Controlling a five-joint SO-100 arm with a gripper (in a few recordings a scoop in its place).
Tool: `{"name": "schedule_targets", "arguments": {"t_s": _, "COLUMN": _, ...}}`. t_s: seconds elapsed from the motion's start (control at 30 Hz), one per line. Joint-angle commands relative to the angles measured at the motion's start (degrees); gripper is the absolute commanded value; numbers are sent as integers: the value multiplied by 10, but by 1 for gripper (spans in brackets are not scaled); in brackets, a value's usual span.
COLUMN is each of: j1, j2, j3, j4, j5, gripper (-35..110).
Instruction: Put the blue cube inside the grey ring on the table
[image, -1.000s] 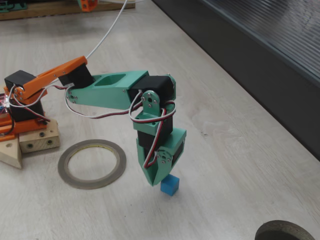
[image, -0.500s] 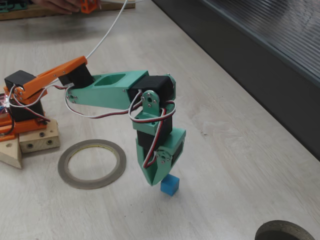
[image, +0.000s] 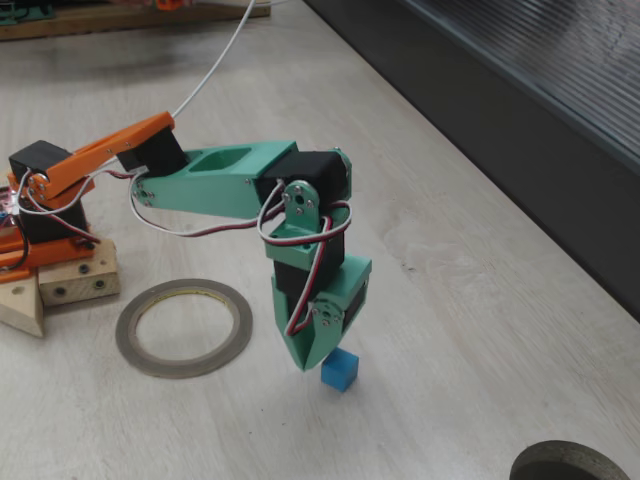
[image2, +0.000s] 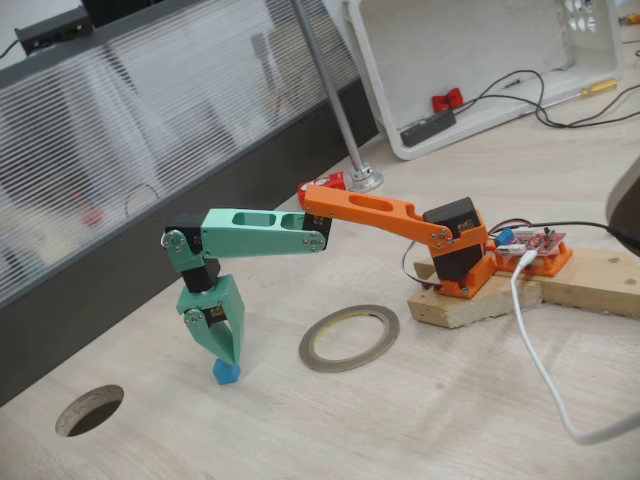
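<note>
One blue cube (image: 339, 370) sits on the desk (image: 480, 300), well outside the grey ring (image: 184, 327), which lies flat nearer the arm's base. In both fixed views the green hand (image: 314, 362) points straight down with its tip right by the cube, fingers drawn narrow; whether they grip it I cannot tell. By my reading, the lift, carry and drop into the ring all remain

One fixed view looks down steeply from close by, with the arm's base at its left edge. Another stands farther back and lower on the opposite side, base at right. Both share the grey ring (image: 183, 327) (image2: 349, 337) and the table (image: 470, 300) (image2: 400, 420).
</note>
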Motion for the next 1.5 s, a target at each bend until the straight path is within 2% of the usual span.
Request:
{"name": "schedule_targets", "arguments": {"t_s": 0.0, "j1": 1, "j2": 73, "j3": -14, "j4": 4, "j5": 4, "gripper": 1}}
{"name": "schedule_targets", "arguments": {"t_s": 0.57, "j1": 0, "j2": 80, "j3": -13, "j4": 4, "j5": 4, "gripper": 1}}
{"name": "schedule_targets", "arguments": {"t_s": 0.67, "j1": -1, "j2": 84, "j3": -13, "j4": 4, "j5": 3, "gripper": 7}}
{"name": "schedule_targets", "arguments": {"t_s": 0.97, "j1": -1, "j2": 83, "j3": -7, "j4": 11, "j5": -70, "gripper": 35}}
{"name": "schedule_targets", "arguments": {"t_s": 1.47, "j1": -1, "j2": 76, "j3": -6, "j4": 5, "j5": -74, "gripper": 37}}
